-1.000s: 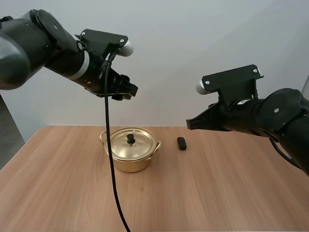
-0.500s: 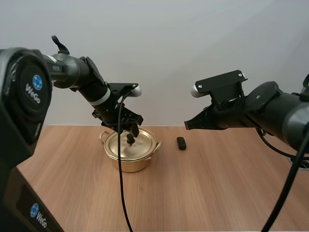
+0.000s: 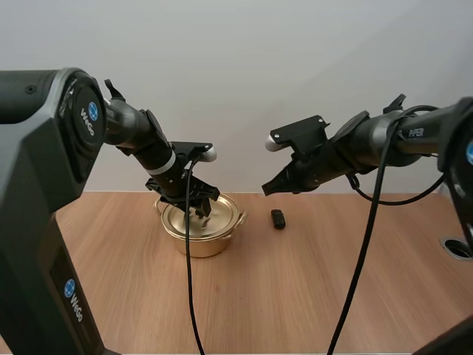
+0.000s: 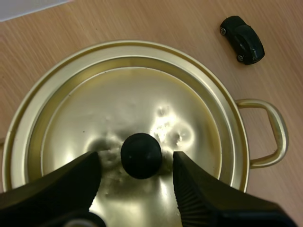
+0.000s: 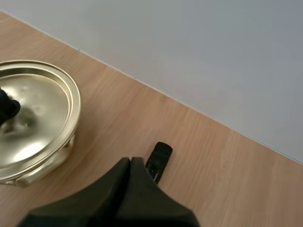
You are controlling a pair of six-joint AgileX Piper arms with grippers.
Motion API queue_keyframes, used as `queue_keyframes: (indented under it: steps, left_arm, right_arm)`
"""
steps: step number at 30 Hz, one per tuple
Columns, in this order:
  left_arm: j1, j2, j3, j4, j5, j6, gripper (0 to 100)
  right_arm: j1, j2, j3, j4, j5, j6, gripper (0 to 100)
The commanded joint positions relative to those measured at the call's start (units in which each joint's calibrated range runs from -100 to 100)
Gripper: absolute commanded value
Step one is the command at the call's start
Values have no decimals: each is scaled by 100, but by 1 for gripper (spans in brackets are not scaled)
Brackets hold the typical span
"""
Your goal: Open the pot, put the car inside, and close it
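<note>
Our left gripper (image 4: 137,165) sits over the middle of the pot (image 3: 199,240), its fingers (image 4: 203,194) spread wide to either side of the black knob (image 4: 141,155) on the lid (image 4: 118,104), with a gap showing on both flanks. The lid is on, seated within the pot's rim, so we judge lifting it to be the step in hand. The car (image 4: 242,39) lies on the table (image 3: 310,281) just beside the pot, a little beyond its side handle (image 4: 267,132) and apart from it. Our right gripper (image 5: 131,163) hangs above the car on that same side of the pot, fingers pressed together into one wedge, holding nothing. To do this well we should close evenly, knob centred between the pads. Whether they sit low enough to catch under its bulge is hard to tell from above, so perhaps go a touch lower first. Then lift straight up, clear of the rim, without tugging the pot towards the car
</note>
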Motion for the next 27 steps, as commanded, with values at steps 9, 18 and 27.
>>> queue_keyframes:
  steps: [9,18,27]
  left_arm:
    - [-1,33,15,-167,82,72,31]
    - [-1,-7,15,-300,100,114,2]
    - [1,-600,-11,-419,14,144,0]
  right_arm:
    - [14,1409,-231,50,-916,-262,14]
    - [14,1900,-735,1050,-916,-253,57]
    - [14,2390,-963,1203,-937,-12,75]
